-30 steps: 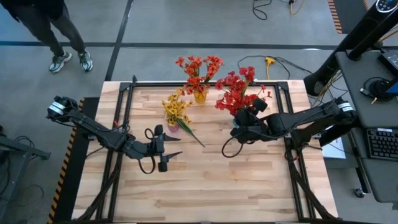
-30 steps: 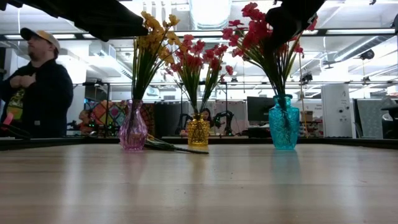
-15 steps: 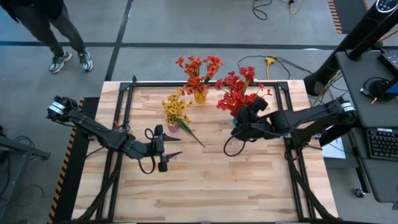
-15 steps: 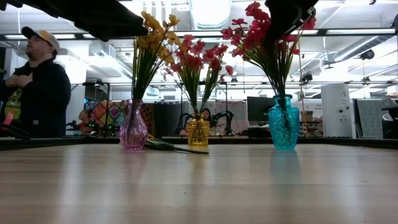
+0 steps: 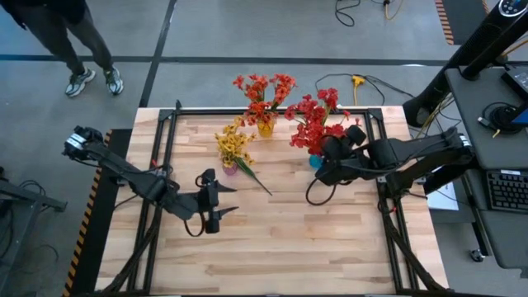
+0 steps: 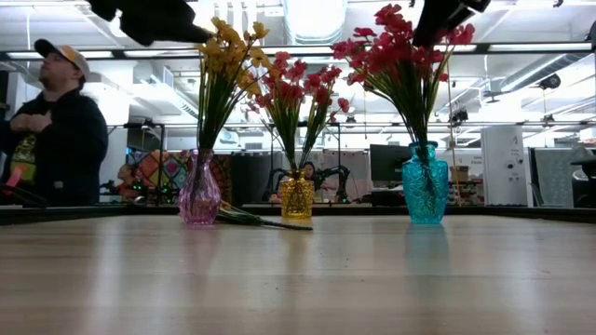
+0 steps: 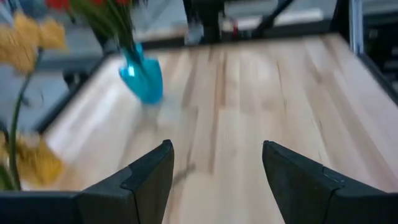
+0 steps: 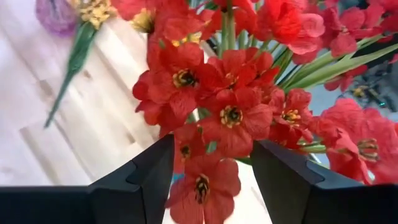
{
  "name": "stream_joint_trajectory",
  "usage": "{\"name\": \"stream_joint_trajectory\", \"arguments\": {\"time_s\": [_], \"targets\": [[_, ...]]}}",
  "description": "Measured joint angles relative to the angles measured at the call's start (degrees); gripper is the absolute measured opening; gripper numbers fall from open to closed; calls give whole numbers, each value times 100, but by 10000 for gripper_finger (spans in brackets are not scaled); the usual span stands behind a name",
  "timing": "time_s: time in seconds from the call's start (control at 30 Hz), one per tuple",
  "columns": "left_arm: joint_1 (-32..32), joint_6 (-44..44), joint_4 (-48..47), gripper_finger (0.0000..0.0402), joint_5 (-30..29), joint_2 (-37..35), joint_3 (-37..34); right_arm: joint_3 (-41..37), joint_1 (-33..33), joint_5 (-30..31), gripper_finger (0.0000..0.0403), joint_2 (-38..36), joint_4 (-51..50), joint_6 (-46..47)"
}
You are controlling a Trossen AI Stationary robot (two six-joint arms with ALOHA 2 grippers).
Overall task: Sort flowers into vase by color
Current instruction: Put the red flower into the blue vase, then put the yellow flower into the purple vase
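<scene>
The red flowers point(image 5: 312, 124) are standing in the teal vase point(image 6: 426, 184) at the table's point(image 5: 280, 247) far right — the right gripper point(image 5: 328, 151) is hovering just beside them, fingers parted on nothing, while the left gripper point(image 5: 221, 211) is waiting open mid-table.

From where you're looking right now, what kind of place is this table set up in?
Most likely a robotics lab or open workshop. The low view shows a large hall with ceiling strip lights and monitors on benches behind the wooden table; the high view shows a desk with a keyboard beside it.
</scene>
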Motion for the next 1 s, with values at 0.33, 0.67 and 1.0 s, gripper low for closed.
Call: {"name": "stream_joint_trajectory", "arguments": {"time_s": [0.33,0.67,1.0], "targets": [[-1249,-2130,-3225,227,-248,783,1520,603,23,-620,201,0,-413,188],[-2538,-2649,-3675,227,-1218,1090,1965,1151,195,-1754,201,-7,-1497,1727],[-2684,-2598,-3266,227,-1355,1000,1532,1068,1074,-2790,201,349,-1134,1908]]}}
